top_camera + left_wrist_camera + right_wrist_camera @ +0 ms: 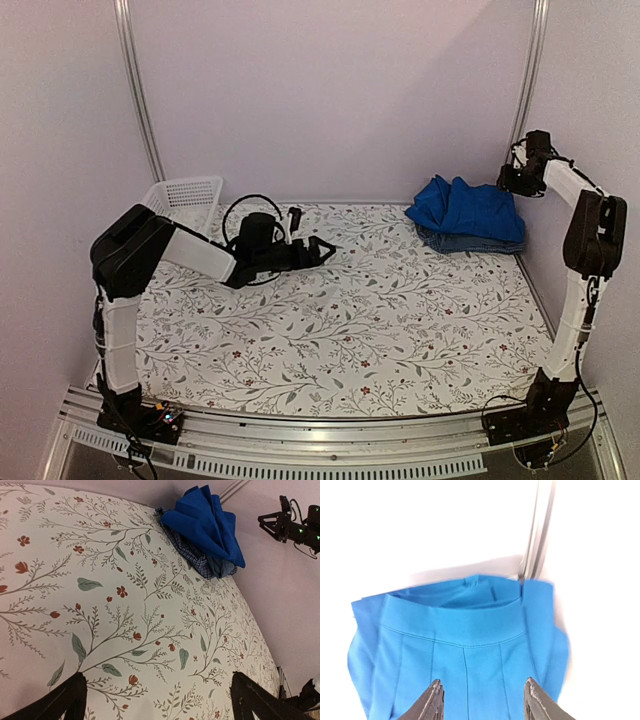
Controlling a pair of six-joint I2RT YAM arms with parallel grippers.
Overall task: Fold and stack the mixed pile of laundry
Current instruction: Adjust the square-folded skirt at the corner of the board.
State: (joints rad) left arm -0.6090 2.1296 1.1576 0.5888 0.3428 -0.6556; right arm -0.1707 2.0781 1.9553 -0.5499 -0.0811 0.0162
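Now, the right tool (482, 694) hangs spread and empty, the soft bright royal-blue cloth garment (465, 645) just ahead of its tips: light, limp, probably slippery, so pinch the stitched hem edge.

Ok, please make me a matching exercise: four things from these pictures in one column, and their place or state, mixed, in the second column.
1. white mesh basket
2. royal-blue garment
3. checked shirt
4. left gripper

a. open, over bare tablecloth
b. under the royal-blue garment
c. at the far left
d. on top of the laundry pile

Pairs: 1-c, 2-d, 3-b, 4-a
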